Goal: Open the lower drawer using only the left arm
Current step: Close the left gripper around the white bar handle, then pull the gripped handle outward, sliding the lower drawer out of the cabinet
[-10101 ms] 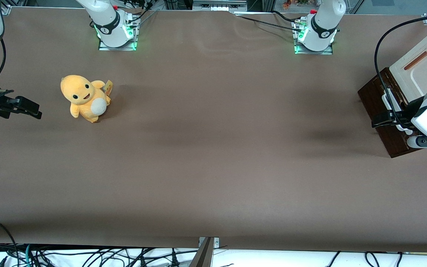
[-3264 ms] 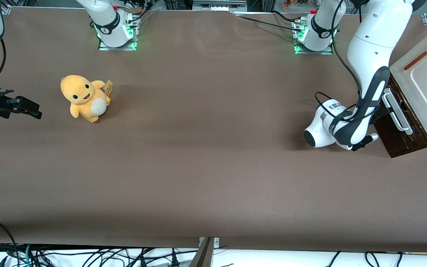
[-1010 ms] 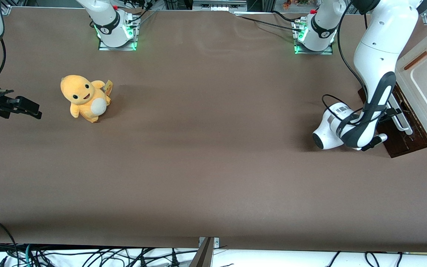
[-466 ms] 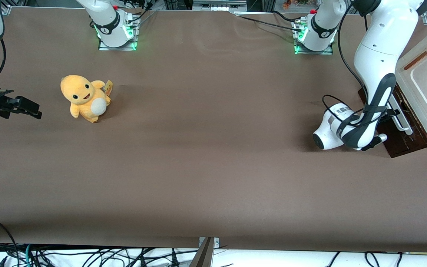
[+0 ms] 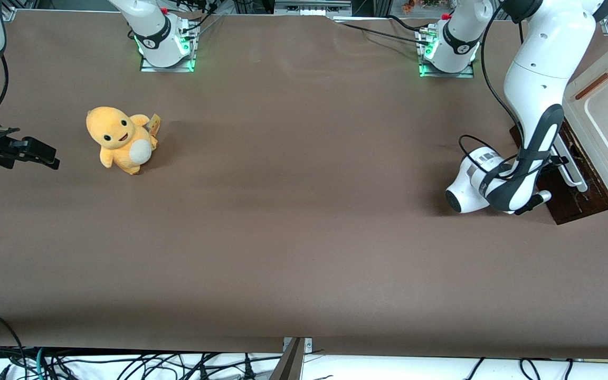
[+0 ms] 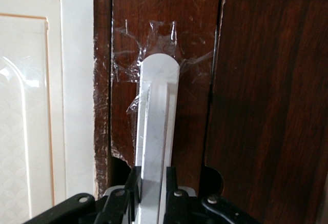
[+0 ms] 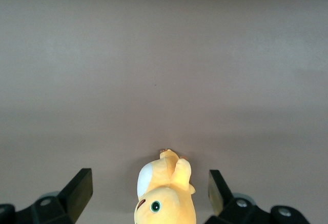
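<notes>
A brown bench (image 5: 293, 221) was seen spread wide, with tangled cables (image 5: 124, 364) hanging off the edge nearest the front camera. A yellow plush toy (image 5: 120, 139) was found sitting toward the parked arm's end. Two arm bases lit green (image 5: 165, 50) were mounted along the bench's farther edge. Toward the working arm's end, the left arm (image 5: 533, 105) was bent down to the lower drawer (image 6: 169, 39) of the cream cabinet (image 5: 607, 126). The gripper (image 6: 152, 196) was held at the white bar handle (image 6: 156, 131), its jaws closed around it.
</notes>
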Available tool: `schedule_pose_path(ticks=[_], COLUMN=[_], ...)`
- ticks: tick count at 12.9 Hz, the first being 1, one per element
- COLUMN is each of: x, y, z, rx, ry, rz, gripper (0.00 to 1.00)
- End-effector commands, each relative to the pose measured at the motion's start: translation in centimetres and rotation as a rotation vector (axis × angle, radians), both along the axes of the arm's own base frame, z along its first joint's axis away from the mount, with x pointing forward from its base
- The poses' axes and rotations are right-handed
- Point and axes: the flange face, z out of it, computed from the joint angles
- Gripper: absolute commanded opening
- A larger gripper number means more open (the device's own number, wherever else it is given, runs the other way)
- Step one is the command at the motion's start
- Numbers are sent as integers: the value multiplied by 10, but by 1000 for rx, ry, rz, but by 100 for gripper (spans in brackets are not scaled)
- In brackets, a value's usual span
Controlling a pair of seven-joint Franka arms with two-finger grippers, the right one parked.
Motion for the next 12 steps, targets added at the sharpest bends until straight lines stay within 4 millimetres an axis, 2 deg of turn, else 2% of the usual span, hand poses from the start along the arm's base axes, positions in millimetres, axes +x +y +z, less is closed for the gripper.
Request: schedule_pose_path(ticks=[1, 3, 12], x=[6, 7, 7], y=[1, 1, -9], z=[1, 2, 5], rx=[14, 10, 1], ry=[-7, -1, -1], rz=[-29, -28, -25], gripper=[13, 10, 10])
